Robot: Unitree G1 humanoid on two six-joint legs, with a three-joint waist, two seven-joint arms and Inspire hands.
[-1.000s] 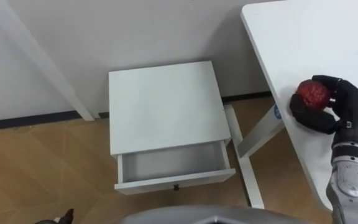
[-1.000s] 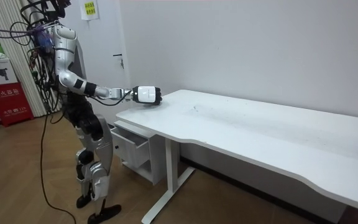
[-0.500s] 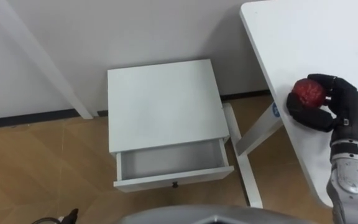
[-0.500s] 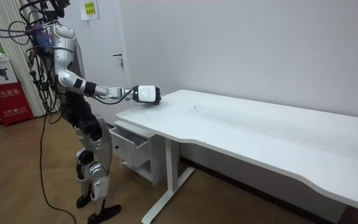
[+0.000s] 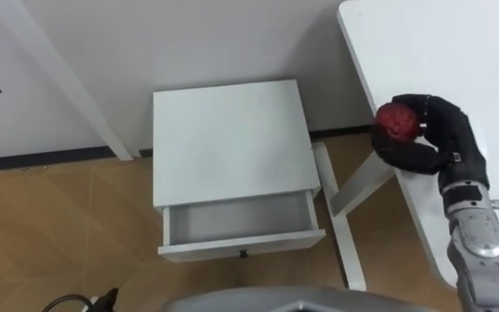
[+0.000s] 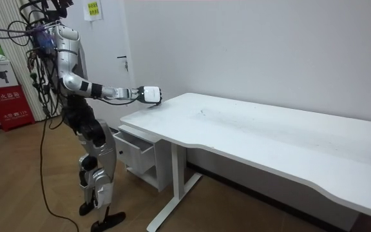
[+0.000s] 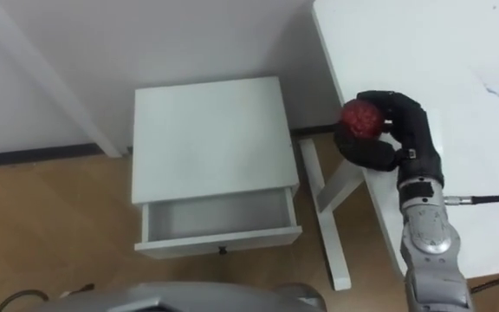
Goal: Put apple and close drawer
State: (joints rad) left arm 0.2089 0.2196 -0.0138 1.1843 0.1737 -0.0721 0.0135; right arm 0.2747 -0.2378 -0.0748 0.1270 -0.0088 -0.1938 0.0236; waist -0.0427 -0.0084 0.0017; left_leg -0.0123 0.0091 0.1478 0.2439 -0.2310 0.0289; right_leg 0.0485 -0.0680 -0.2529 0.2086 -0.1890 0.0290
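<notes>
A red apple (image 5: 397, 121) (image 7: 359, 117) sits in my right hand (image 5: 430, 137) (image 7: 398, 130), whose dark fingers curl round it. The hand hangs over the left edge of the white desk (image 5: 457, 52), lifted off its top. To the left and lower stands a small white cabinet (image 5: 228, 143) whose top drawer (image 5: 239, 227) is pulled open, its inside bare. In the room view I stand by the desk's end with my right arm stretched out, the right hand (image 6: 151, 95) over the desk corner and the drawer (image 6: 136, 143) below it.
The desk's white leg and foot (image 5: 343, 227) run along the floor right beside the cabinet. A white slanted beam (image 5: 59, 78) crosses the wall at the left. Wooden floor (image 5: 59, 234) lies open in front of the drawer.
My right hand has carried the apple left, from the desk top to its edge, nearer the cabinet. The drawer stays open.
</notes>
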